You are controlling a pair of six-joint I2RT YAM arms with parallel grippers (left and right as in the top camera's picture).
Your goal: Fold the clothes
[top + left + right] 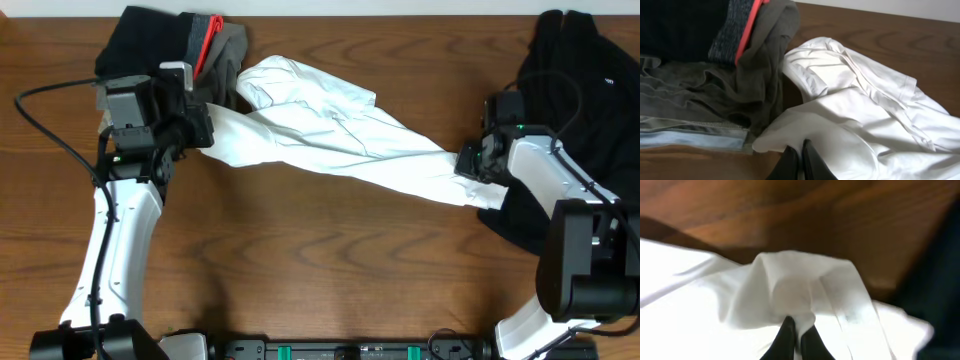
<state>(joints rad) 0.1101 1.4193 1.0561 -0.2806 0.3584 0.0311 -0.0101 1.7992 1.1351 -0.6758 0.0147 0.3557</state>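
Brown wooden table (320,270), with a pale wall (400,5) showing along the far edge.

- The left claw (200,128) is sitting at the table's left. In its wrist view the jaws are almost closed and are pinching a thin edge of white cloth.
- The right claw (468,160) is at the table's right, jaws likewise nearly shut. It is nipping a bunched fold of the same cloth.
- The shirt (330,135) is hanging between them as a loose, half-twisted band across the middle of the table. Its far end is bulging against a stack (165,40) of folded clothes at far left. No print is showing.
- Behind the right claw a dark heap (590,70) is lying at the table's right edge.

Step, as I am reading it: spreading the shirt flat before any fold.
- Both grips look shallow, so the pull apart should be slow and even.
- The claws should lift enough to let the twist fall out.
- The cloth should come toward the bare near half of the table, away from the stack, so nothing is dragged off it.

Count:
- Two arms and two claws.
- One white shirt.
- One folded stack, with at least three layers (black, grey, olive) and one red strip (208,40).
- One dark heap.
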